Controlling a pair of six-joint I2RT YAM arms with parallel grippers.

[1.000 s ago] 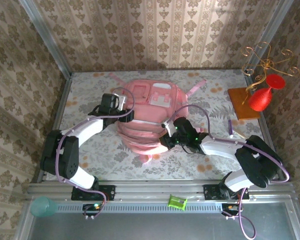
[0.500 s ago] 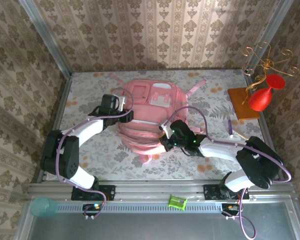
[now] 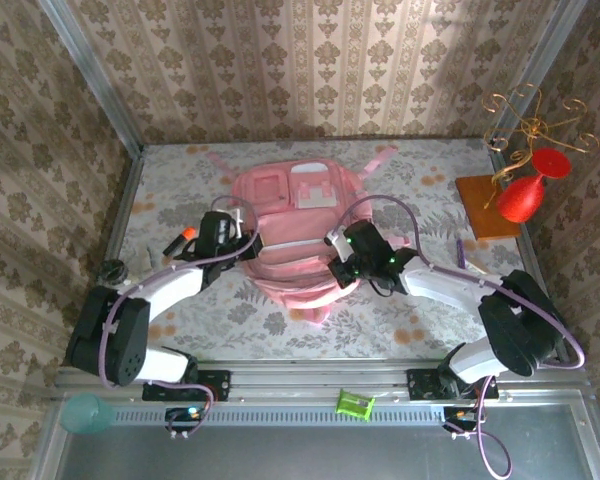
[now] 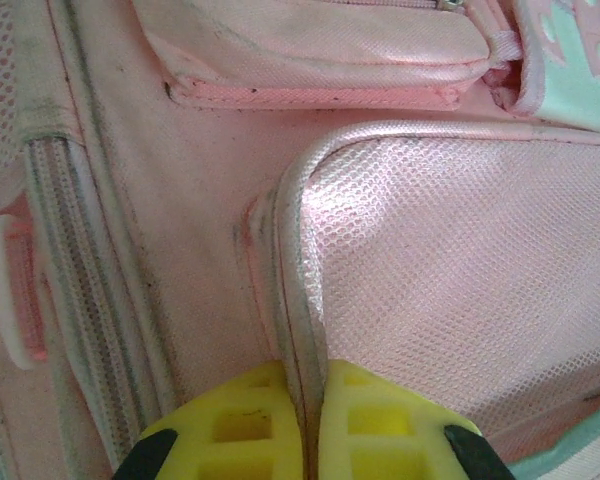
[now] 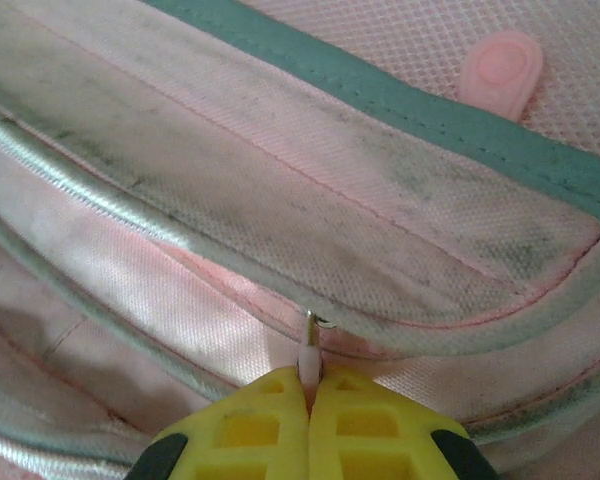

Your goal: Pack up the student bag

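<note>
The student bag (image 3: 295, 205) is a big pink backpack lying flat in the middle of the table, pockets up. My left gripper (image 3: 250, 247) sits at the bag's left side. In the left wrist view its yellow fingers (image 4: 230, 430) are shut on the pale piped seam (image 4: 298, 300) at the edge of a mesh pocket. My right gripper (image 3: 340, 270) is at the bag's right front. In the right wrist view it (image 5: 309, 395) is shut on a small pale zip pull (image 5: 307, 360) hanging from a zip line of the bag (image 5: 280, 150).
A red vase (image 3: 525, 195) stands on a wooden board (image 3: 480, 210) at the right, beside a gold wire stand (image 3: 530, 115). A purple pen (image 3: 461, 255) lies near the right arm. An orange-tipped item (image 3: 185, 233) and a dark round thing (image 3: 110, 268) lie at the left.
The left gripper has closed onto the bag's seam. The bag has turned a little and lies flatter. The right gripper closed on the zip pull and moved with the bag.
</note>
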